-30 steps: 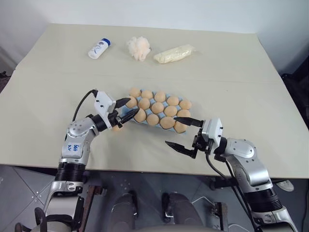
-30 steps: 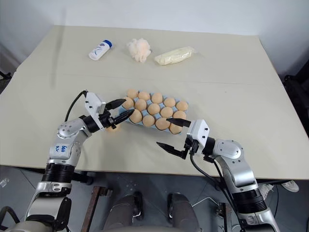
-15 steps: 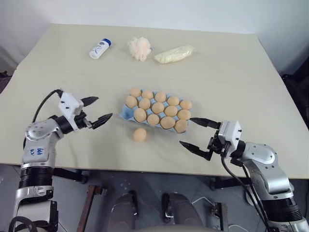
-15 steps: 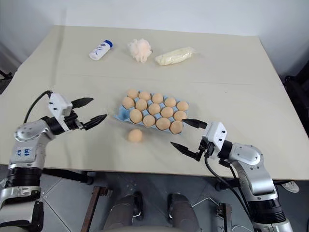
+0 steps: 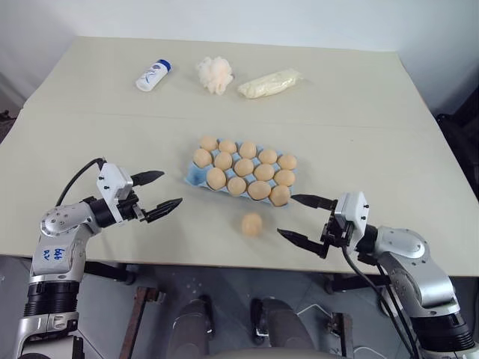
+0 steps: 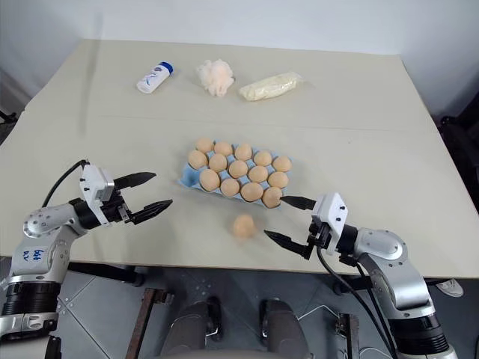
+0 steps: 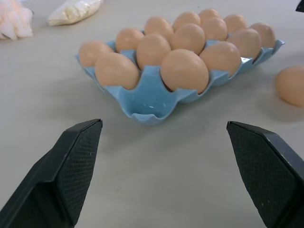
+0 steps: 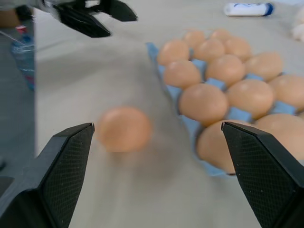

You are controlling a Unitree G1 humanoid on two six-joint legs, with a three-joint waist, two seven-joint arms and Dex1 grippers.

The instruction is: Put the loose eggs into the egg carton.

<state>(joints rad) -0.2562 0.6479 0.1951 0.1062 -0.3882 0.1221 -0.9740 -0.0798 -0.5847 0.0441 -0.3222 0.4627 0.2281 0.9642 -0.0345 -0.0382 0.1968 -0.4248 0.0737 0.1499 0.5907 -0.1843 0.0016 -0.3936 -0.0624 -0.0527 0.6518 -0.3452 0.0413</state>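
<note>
Head cam: my left gripper and right gripper both wide open, holding nothing. Loose egg on table, just in front of egg carton. L wrist: carton's nearest corner cup empty. R wrist: egg beside carton.

The loose egg on the desk looks blurred in the right wrist view; the white bottle's label is too small to read.
</note>
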